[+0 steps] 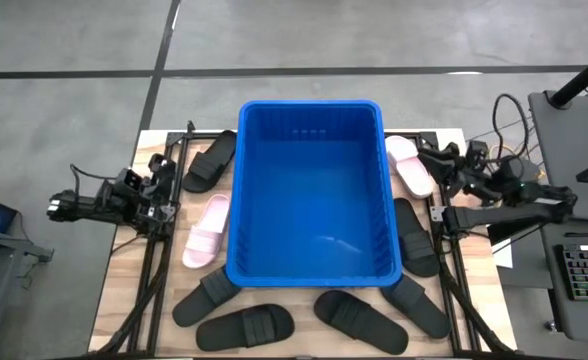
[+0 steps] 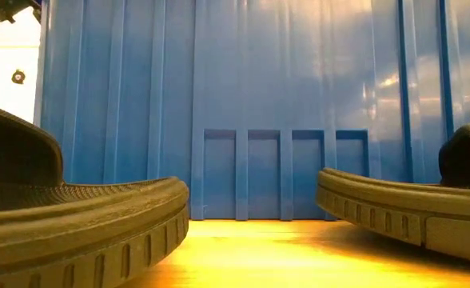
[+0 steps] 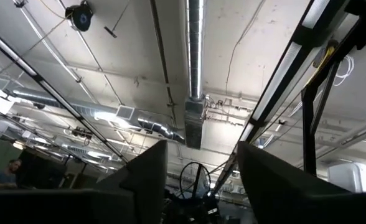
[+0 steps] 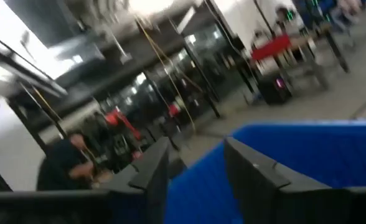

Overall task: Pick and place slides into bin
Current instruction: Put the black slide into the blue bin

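The blue bin [image 1: 311,190] stands mid-table, its smooth floor showing. Several black slides lie flat on their soles around it, one at the far left [image 1: 209,160], others along the near edge [image 1: 246,325] [image 1: 361,318] and the right side [image 1: 414,235]. Two pink slides lie beside the bin, one on the left [image 1: 206,232] and one at the far right [image 1: 410,165]. My left gripper [image 3: 201,180] is at the table's left edge, tipped upward and open on nothing. My right gripper [image 4: 195,168] is at the right edge, open and empty, facing the bin's wall [image 4: 307,155].
Dark frame rails [image 1: 154,270] run along both table sides by the arms. In the low view, two black slides [image 2: 67,224] [image 2: 411,208] lie before the bin's near wall [image 2: 251,104]. A keyboard [image 1: 586,275] and cables sit off the right edge. A person [image 4: 61,165] is seated beyond the table.
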Tool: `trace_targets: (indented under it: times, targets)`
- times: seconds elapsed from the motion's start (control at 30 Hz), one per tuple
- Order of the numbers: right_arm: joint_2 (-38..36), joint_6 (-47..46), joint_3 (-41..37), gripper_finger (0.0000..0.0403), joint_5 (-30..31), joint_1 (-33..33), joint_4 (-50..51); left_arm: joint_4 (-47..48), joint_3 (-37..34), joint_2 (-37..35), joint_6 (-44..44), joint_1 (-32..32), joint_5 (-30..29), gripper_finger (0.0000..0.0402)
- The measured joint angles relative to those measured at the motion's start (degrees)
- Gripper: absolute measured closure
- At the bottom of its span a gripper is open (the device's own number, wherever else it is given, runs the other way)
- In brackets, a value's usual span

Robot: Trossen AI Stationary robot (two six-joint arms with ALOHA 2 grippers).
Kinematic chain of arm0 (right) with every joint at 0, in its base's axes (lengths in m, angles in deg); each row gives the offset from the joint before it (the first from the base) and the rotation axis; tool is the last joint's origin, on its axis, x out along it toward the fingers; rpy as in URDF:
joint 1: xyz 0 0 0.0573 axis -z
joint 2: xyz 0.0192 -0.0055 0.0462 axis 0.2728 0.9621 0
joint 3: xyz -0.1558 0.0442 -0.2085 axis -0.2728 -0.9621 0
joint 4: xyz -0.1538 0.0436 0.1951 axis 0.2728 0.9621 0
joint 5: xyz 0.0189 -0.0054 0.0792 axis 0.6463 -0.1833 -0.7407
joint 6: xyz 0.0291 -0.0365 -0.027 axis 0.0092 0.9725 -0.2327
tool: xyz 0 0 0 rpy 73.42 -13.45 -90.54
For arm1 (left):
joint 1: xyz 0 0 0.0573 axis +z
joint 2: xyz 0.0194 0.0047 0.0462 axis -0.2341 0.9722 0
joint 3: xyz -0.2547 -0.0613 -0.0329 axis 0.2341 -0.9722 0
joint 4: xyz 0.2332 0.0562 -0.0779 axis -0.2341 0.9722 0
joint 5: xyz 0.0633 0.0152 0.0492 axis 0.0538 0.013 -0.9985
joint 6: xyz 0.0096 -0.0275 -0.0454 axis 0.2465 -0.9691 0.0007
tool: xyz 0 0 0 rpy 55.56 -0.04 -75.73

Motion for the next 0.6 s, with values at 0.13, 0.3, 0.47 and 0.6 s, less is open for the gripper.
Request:
trace_targets:
  times: [0.13,0.3,0.47,0.6]
  targets:
    - [4.07,-2.31,5.97,0.0224,0.26,-0.01,7.68,0.04,3.54,3.52,-5.86,0.0,-0.55,0.0188]
    - [8.12,-6.0,11.56,0.0219,0.01,-0.02,10.74,0.06,8.91,8.19,-6.57,0.0,-0.25,0.0185]
    - [11.95,-5.96,17.23,0.0219,-8.22,-0.02,10.79,0.43,15.64,13.96,-6.49,0.0,3.77,0.0185]
    - [15.55,-5.96,22.44,0.0219,-17.72,-0.02,12.5,1.54,20.03,18.3,-6.05,0.0,6.01,0.0185]
